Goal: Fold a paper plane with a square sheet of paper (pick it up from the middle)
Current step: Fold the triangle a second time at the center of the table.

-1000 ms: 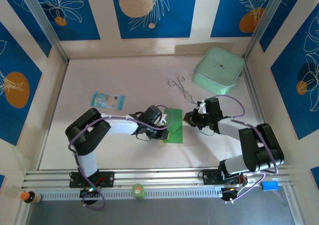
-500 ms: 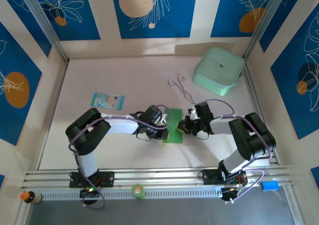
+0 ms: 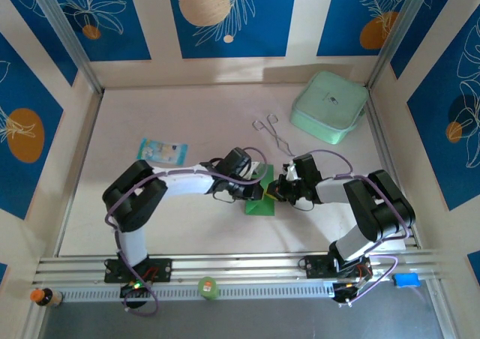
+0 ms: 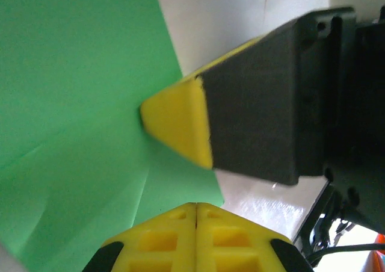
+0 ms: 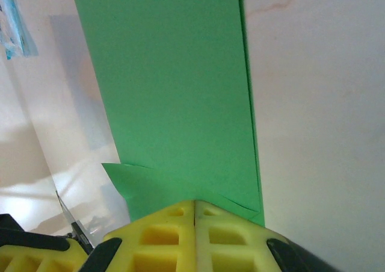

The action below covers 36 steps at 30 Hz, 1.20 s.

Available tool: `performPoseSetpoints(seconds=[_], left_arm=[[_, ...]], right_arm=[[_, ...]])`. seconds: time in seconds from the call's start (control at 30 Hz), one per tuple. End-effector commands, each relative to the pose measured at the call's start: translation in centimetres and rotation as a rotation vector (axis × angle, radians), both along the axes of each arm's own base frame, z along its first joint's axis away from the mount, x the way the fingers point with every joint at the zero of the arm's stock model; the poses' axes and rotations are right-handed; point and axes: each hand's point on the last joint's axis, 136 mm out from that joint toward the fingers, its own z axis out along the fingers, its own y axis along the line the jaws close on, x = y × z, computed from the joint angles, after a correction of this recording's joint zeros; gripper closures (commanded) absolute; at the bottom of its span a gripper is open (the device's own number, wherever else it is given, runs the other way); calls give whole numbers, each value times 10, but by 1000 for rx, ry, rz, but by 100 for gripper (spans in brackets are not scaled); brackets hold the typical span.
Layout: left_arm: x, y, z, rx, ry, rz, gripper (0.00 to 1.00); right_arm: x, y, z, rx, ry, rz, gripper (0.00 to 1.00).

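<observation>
Green paper (image 3: pixel 261 203), right gripper (image 3: pixel 280 191) (closed) touching it

My left arm (image 3: pixel 184 181) is a chain of chunky black joints linked by smooth white tubes, and my right arm (image 3: pixel 334 190) is built just the same. A thin purple cable (image 3: pixel 110 217) hangs along each arm in loose loops, running out from a black base plate (image 3: pixel 135 268) with a small coloured light on it. My left fingers (image 4: pixel 174 242) are bright yellow plastic, moulded with square sunken pockets, and they sit on rounded black mounts. My right fingers (image 5: pixel 162 233) match them: the same yellow, the same grid of pockets, the same black shoulders behind. Seen from the side, a right finger is a dark grey-black block ending in a yellow wedge tip.
</observation>
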Motion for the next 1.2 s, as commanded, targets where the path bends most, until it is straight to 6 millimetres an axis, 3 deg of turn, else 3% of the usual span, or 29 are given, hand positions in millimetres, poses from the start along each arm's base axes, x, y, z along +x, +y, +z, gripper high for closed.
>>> performPoseSetpoints(seconds=[0.0,0.17,0.4,0.87,1.17], left_arm=[[0,-8,-8,-7,47,-7,100],[6,-9,-24,21,47,10,100],[-7,15,-51,94,84,54,100],[-22,34,-43,139,64,-1,98],[-36,59,-48,206,59,-8,98]], right_arm=[[-15,-11,-19,-55,70,-21,100],[-16,-12,-20,-61,73,-22,100],[-18,-13,-23,-67,78,-19,100],[-17,-15,-23,-74,80,-24,100],[-16,-15,-22,-74,78,-26,100]])
